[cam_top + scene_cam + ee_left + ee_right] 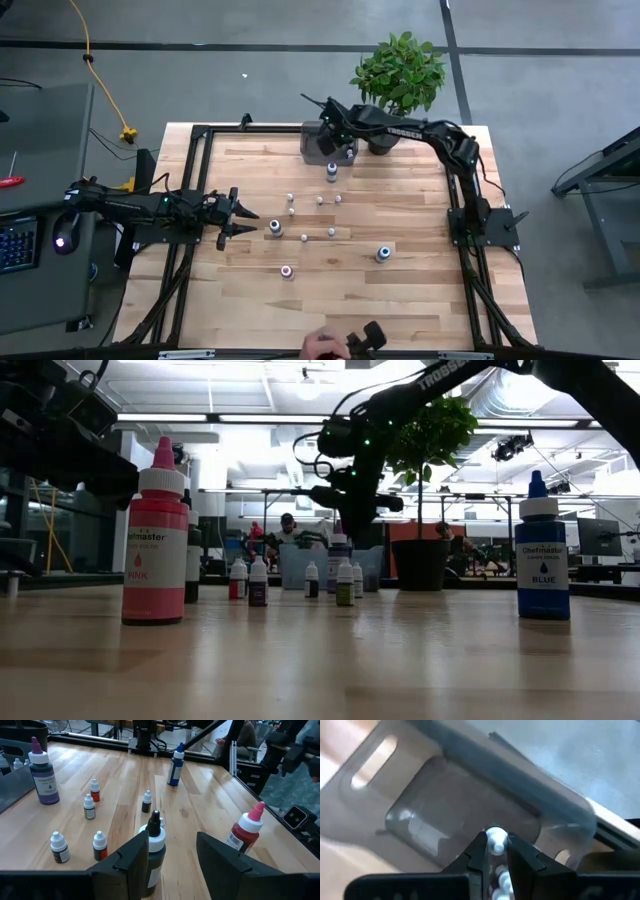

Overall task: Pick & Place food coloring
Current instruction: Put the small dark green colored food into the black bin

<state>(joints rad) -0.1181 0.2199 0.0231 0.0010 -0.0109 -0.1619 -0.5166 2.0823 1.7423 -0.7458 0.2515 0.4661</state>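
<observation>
While the right tool [496, 851] hangs over the grey tray [470, 810], it clamps a small white-capped bottle [495, 839]. Left tool [172, 857] stands apart beside a dark bottle [154, 850].

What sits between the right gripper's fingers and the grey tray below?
Only a small white-capped bottle, pinched by the right gripper; beyond it the right wrist view shows open air down to the grey tray.

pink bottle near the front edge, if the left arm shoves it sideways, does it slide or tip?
Probably tips. The pink bottle is tall on a narrow base, with a heavy-looking white shoulder and cone cap. Its label is smooth, likely slippery for fingers. The bare wood table offers no stop, and once down, its round body could roll.
</observation>
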